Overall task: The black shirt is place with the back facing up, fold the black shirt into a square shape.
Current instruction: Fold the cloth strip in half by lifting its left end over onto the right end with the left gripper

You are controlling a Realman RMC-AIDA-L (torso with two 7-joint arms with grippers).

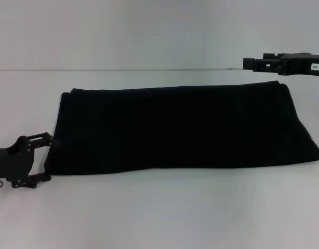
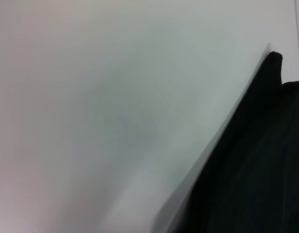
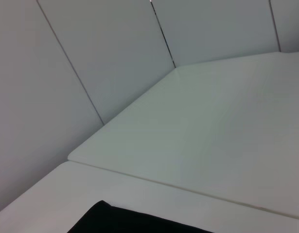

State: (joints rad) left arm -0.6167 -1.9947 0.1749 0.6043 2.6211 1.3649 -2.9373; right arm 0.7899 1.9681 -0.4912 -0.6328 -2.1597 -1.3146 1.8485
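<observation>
The black shirt [image 1: 180, 127] lies flat on the white table [image 1: 159, 218], folded into a long band that runs from left to right. No lettering shows on it. My left gripper [image 1: 47, 157] is open at the band's left end, low by the table, with one finger beside the near-left corner and the other farther back along the left edge. The left wrist view shows a corner of the shirt [image 2: 256, 170]. My right gripper [image 1: 246, 63] hangs in the air above the shirt's far right corner. The right wrist view shows one shirt corner [image 3: 130, 223].
The white table stretches to the front of the shirt. A second white tabletop [image 3: 212, 136] and grey wall panels [image 3: 91, 48] stand beyond the shirt's end in the right wrist view. A seam line [image 1: 123, 69] marks the table's far edge.
</observation>
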